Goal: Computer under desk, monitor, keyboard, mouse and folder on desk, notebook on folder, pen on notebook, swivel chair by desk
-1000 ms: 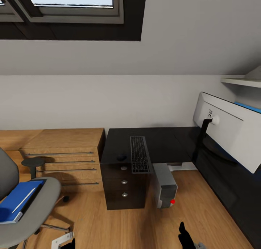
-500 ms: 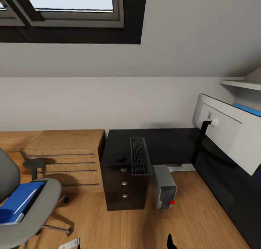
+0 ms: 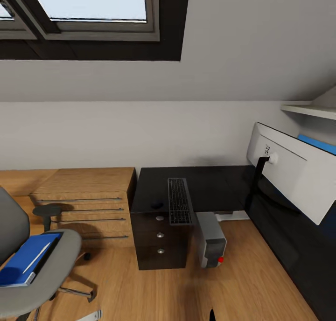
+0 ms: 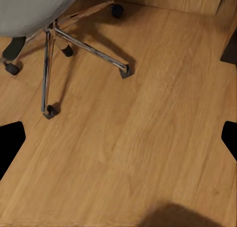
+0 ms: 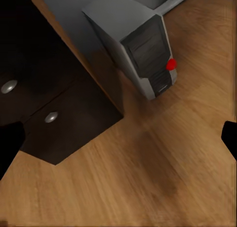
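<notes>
Head view: the desk (image 3: 205,183) is taken as the landmark. The keyboard (image 3: 179,200) lies on its black top, reaching the front edge above the drawer unit (image 3: 159,240), and a small dark shape just beside it is probably the mouse (image 3: 156,204). The monitor (image 3: 291,169) is seen from its white back at the desk's right wing, though whether its base rests on the top cannot be told. The computer (image 3: 211,239) stands on the floor (image 3: 186,288) just beside the drawer unit, partly under the top. Well apart from the desk, to its left, the swivel chair (image 3: 42,265) carries the blue folder (image 3: 25,260), with a dark notebook edge along its side and the pale pen (image 3: 37,257) lying across it.

The folder is judged light, flat and fairly stiff, with a smooth, possibly slippery cover; a hold across a free edge near its middle would likely serve best, the pen and notebook being loose and apt to slide off if it is tilted. The pen is judged very light and liable to roll.

In the left wrist view, the left gripper (image 4: 118,143) is spread wide over bare floor near the chair's castors, with nothing held. In the right wrist view, the right gripper (image 5: 118,143) is likewise spread wide and empty, above the floor before the computer.
</notes>
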{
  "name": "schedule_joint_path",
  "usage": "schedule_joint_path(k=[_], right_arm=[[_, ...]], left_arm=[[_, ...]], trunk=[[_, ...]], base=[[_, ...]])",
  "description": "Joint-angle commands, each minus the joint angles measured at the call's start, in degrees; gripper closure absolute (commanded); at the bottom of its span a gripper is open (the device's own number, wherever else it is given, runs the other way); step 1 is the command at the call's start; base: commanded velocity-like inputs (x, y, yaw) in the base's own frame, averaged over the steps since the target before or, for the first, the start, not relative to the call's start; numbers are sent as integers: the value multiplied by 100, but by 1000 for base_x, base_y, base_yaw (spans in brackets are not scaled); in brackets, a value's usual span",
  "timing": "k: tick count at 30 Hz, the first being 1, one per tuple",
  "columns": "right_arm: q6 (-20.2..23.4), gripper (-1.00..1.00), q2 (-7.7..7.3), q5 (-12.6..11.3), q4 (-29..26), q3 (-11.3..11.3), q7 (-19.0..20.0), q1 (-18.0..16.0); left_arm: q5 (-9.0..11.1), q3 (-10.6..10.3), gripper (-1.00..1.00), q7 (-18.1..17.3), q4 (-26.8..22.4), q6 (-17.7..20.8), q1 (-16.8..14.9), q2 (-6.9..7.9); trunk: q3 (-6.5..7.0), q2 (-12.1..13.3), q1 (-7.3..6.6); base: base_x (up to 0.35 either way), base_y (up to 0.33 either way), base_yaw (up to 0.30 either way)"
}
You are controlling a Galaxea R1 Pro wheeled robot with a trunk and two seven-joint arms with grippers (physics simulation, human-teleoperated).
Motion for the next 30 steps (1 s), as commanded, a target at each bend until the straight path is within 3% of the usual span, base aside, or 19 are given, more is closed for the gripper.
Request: schedule_joint_path(k=[1, 13, 25, 30], right_arm=[[-36, -100, -6, -44, 20, 52, -24, -9], [-46, -100, -7, -41, 104, 48, -36, -18], [-74, -100, -4, -41, 120, 48, -36, -18], [-360, -100, 61, -41, 161, 48, -36, -18]], left_arm=[[57, 9, -100, -5, 43, -39, -3, -23], [52, 9, -100, 7, 71, -39, -3, -45], [51, 1, -100, -7, 71, -37, -5, -46], [51, 1, -100, -10, 71, -39, -4, -46]], trunk=[[11, 36, -25], [202, 518, -288], [415, 999, -552], [528, 1199, -662]], base=[[-304, 0, 0], [-330, -128, 178], [-287, -231, 23], [-275, -244, 1]])
